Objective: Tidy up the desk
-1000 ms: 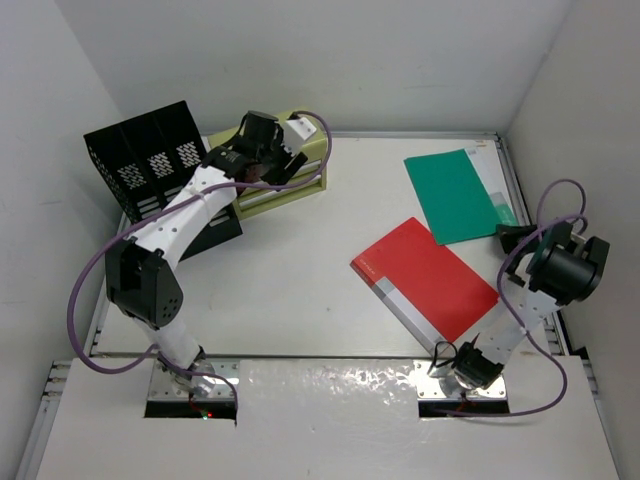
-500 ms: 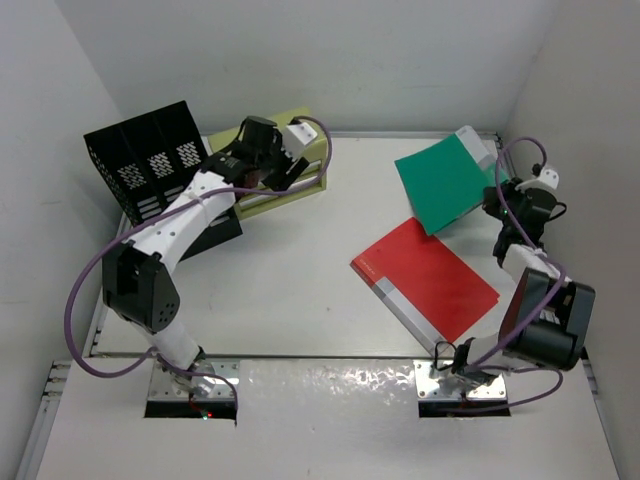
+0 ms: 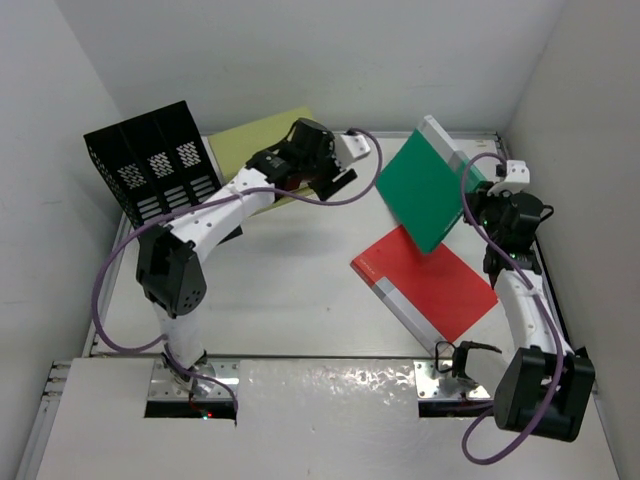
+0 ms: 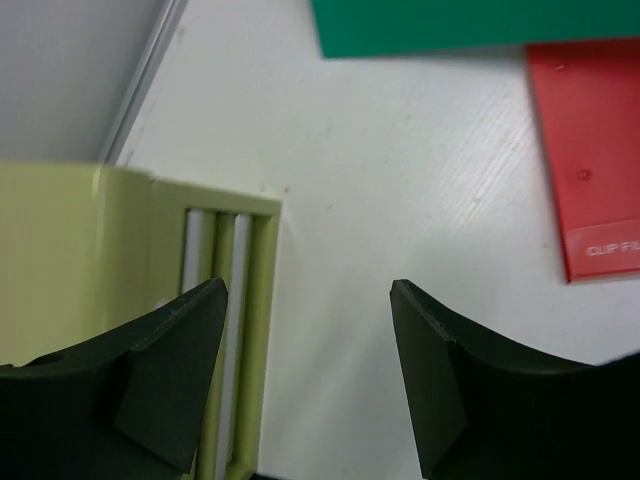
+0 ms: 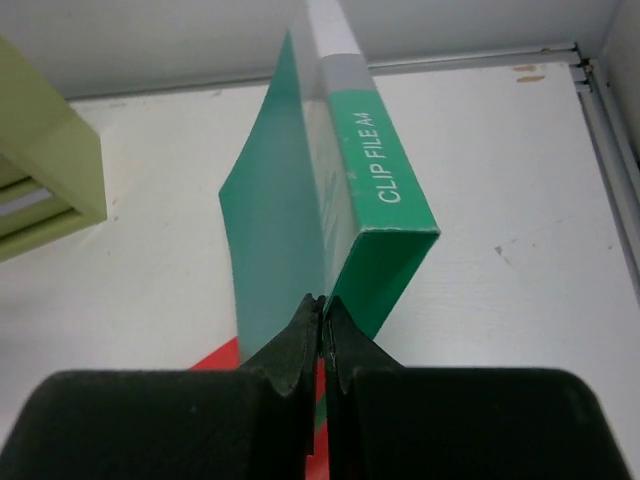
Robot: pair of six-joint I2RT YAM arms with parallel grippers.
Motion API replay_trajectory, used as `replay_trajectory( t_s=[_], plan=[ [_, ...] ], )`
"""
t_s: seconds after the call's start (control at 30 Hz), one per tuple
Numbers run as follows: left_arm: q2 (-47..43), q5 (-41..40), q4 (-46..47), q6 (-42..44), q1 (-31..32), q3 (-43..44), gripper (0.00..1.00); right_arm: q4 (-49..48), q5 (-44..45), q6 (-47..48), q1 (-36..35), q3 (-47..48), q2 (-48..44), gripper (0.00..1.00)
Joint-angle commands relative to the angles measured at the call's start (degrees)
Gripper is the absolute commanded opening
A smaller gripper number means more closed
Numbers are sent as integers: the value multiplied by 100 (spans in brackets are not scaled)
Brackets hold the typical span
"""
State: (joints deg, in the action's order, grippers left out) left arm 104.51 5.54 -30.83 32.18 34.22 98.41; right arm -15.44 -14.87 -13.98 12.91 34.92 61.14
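As right pincer holds, green file gapes

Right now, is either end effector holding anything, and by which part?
The right end effector pinches the green clip-file folder by one cover's edge; the left end effector is open, empty.

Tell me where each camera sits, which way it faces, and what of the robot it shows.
Top external: above and behind the bases, looking down on the desk; left arm and right arm show whole.
Left wrist: on the left arm, looking down past the open left gripper at the olive drawer box and desk.
Right wrist: on the right arm, looking along the right gripper, shut on the green clip file.
Shared: all three show the green clip file, red clip file and olive drawer box.
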Motion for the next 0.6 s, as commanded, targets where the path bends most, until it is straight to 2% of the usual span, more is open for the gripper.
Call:
replay_trajectory(
  t_s=[0.0, 0.17, 0.27, 0.4, 0.57],
  plan=[
    [61, 544, 436, 209, 155, 310, 65, 384, 29, 316, -130, -81, -208, 0],
    [34, 843, 1201, 551, 164, 319, 65, 814, -164, 808, -507, 67, -296, 0],
    [52, 1194, 1246, 1156, 156, 355, 68, 972, -367, 1019, -771, 217, -314, 0],
    [-80, 1608, 1316, 2527, 156, 47, 69, 1262, -262, 1309, -1228, 288, -401, 0],
    [26, 1749, 1114, 2873, 147, 249, 71, 1553, 28, 1854, -1817, 331, -604, 0]
  ],
)
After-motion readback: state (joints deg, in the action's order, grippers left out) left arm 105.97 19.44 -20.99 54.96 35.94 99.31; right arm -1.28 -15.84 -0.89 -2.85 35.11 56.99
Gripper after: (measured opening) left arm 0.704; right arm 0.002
